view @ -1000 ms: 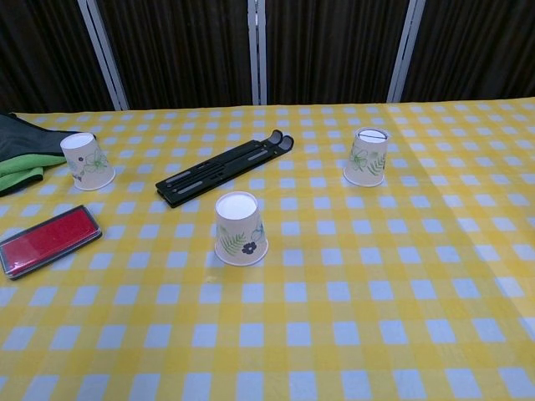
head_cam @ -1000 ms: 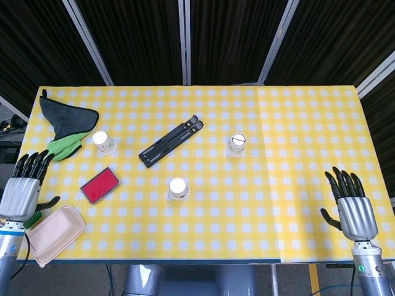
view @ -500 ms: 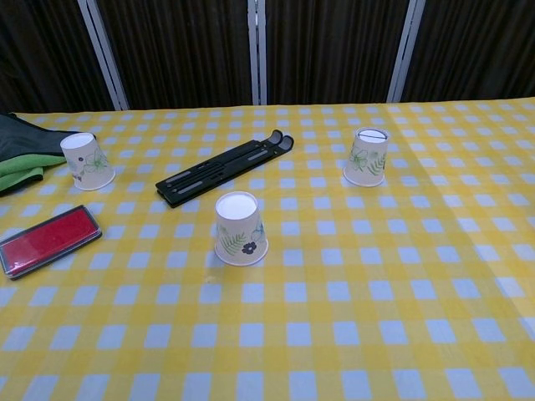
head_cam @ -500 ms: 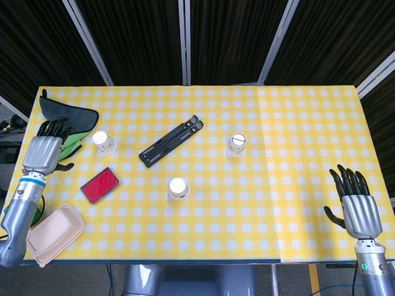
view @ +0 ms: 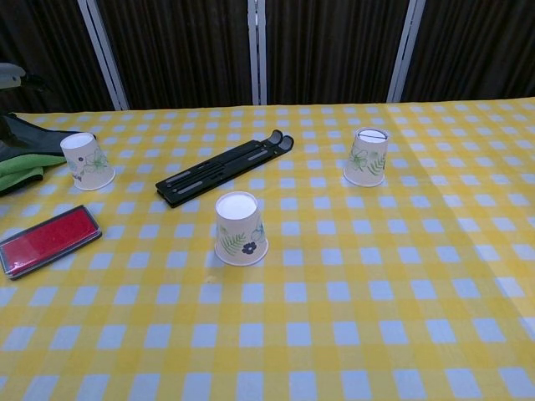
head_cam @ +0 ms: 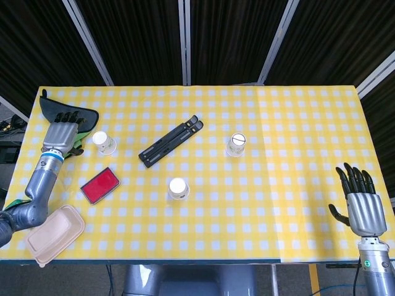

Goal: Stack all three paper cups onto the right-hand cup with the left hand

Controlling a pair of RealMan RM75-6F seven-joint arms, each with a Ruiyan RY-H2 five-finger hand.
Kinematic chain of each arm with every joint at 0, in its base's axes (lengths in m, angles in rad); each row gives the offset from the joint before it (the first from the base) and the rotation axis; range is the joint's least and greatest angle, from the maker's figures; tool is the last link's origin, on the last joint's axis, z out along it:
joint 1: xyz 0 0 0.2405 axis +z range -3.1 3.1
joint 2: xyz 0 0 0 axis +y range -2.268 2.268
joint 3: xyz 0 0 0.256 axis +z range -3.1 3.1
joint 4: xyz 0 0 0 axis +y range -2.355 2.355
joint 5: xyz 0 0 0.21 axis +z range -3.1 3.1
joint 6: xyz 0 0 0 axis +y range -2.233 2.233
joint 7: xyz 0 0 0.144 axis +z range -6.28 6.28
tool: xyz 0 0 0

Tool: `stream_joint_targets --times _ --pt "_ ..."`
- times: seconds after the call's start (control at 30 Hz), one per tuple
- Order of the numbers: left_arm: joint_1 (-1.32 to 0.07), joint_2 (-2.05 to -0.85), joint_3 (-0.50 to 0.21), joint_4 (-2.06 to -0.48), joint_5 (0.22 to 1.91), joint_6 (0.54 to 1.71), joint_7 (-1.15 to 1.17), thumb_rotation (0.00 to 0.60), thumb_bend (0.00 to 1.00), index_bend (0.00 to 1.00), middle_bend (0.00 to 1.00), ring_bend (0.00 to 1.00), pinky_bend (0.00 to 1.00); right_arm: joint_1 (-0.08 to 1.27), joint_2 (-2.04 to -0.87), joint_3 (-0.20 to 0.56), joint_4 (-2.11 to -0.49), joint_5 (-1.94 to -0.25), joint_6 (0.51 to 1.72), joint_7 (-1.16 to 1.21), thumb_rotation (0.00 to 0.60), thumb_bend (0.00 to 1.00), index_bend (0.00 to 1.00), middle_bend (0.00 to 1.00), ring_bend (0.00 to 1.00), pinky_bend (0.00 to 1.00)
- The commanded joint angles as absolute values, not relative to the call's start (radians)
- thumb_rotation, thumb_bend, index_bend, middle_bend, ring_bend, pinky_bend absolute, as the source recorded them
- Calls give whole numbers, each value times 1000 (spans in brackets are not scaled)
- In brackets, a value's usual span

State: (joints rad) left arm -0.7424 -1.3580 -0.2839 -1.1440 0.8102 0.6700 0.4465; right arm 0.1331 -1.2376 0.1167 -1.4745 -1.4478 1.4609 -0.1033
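Observation:
Three floral paper cups stand upside down on the yellow checked table. The left cup (head_cam: 104, 142) (view: 86, 160) is near the cloths, the middle cup (head_cam: 178, 188) (view: 240, 228) sits toward the front, and the right-hand cup (head_cam: 236, 145) (view: 366, 156) is beyond the centre. My left hand (head_cam: 61, 132) hovers just left of the left cup, fingers apart, holding nothing. My right hand (head_cam: 360, 201) is over the table's right front corner, fingers spread and empty. The chest view shows only a sliver of the left hand (view: 10, 75) at its left edge.
A black folding stand (head_cam: 171, 141) (view: 224, 169) lies between the cups. A red case (head_cam: 99, 185) (view: 46, 239) sits front left. Black and green cloths (head_cam: 65, 117) lie at the back left. A beige lidded box (head_cam: 55, 233) rests at the front left corner.
My left hand has travelled from the table's front left edge back and inward, ending beside the left cup. My right hand has drifted slightly right. The cups have not moved.

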Motion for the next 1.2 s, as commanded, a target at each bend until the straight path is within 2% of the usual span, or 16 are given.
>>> stream_joint_targets --times 0.03,0.4,0.53,0.67,0.83,1.03,1.2 --pt "-788 -1421 -261 -1052 768 614 449 600 230 205 0 0 0 133 -1239 118 -1471 -1443 1459 -105 600 153 0 0 0 0" --pt "-842 -1525 -247 -909 805 584 386 600 234 214 0 0 0 131 -1241 117 -1462 -1436 1458 -105 600 152 0 0 0 0" --pt "-855 -1548 -240 -878 827 571 365 600 344 237 0 0 0 132 -1242 116 -1461 -1436 1456 -107 600 153 0 0 0 0" --pt "-864 -1570 -235 -853 845 563 345 600 435 324 0 0 0 134 -1245 115 -1458 -1435 1452 -108 600 153 0 0 0 0" --pt "-864 -1582 -226 -836 877 569 310 600 449 379 0 0 0 133 -1245 117 -1456 -1432 1453 -107 600 153 0 0 0 0" --pt "-849 -1498 -257 -979 945 657 239 600 449 376 0 0 0 132 -1243 118 -1458 -1431 1456 -103 600 153 0 0 0 0" --pt "-837 -1392 -293 -1197 1012 753 201 600 448 365 0 0 0 132 -1244 120 -1456 -1430 1457 -98 600 153 0 0 0 0"
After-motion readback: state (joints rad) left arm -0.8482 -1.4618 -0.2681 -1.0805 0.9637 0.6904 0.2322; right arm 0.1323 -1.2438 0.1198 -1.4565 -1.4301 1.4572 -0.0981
